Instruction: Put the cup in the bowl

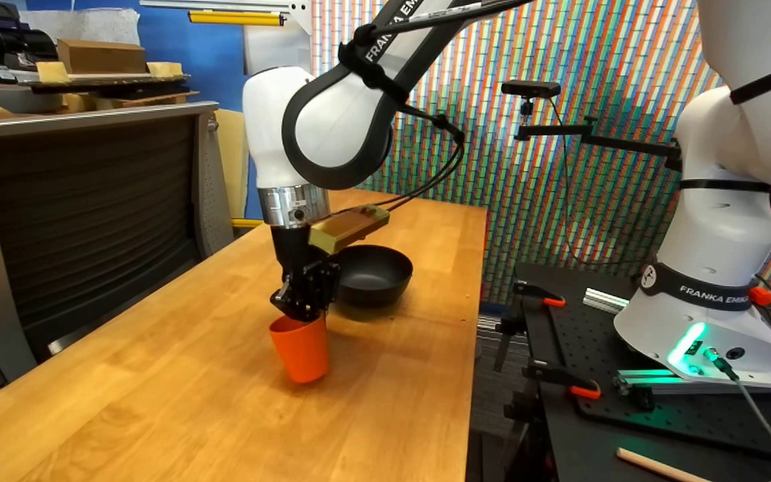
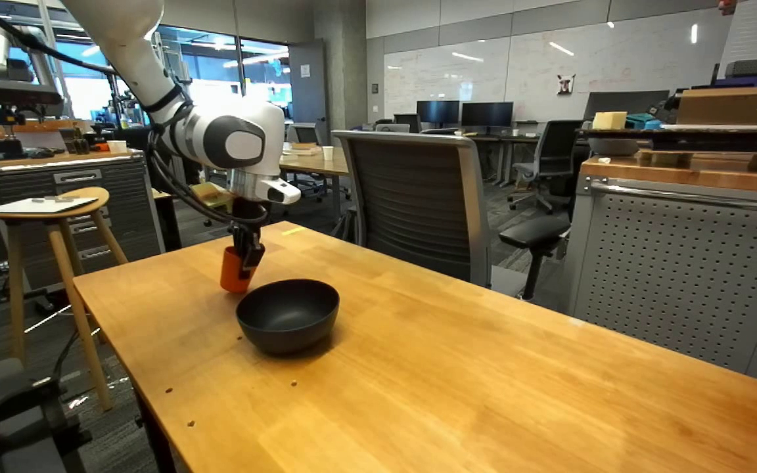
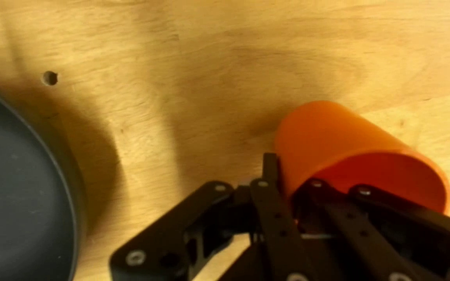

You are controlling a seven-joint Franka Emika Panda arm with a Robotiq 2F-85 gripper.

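The orange-red cup (image 1: 302, 351) is tilted at the table's middle in an exterior view; it also shows in an exterior view (image 2: 232, 272) and in the wrist view (image 3: 322, 130). My gripper (image 1: 306, 309) is shut on the cup's wall, one finger outside and one inside the cup, as the wrist view (image 3: 289, 183) shows. The inner fingertip is hidden. I cannot tell for certain whether the cup's base touches the table. The black bowl (image 1: 375, 294) sits upright on the table beside the cup, apart from it; it also shows in an exterior view (image 2: 290, 338) and at the left of the wrist view (image 3: 14, 187).
The wooden table (image 2: 483, 374) carries the cup and bowl. A grey chair (image 2: 418, 203) stands against its long side. A second robot base (image 1: 700, 328) is on a black bench beside the table. A stool (image 2: 63, 210) stands past the table's end.
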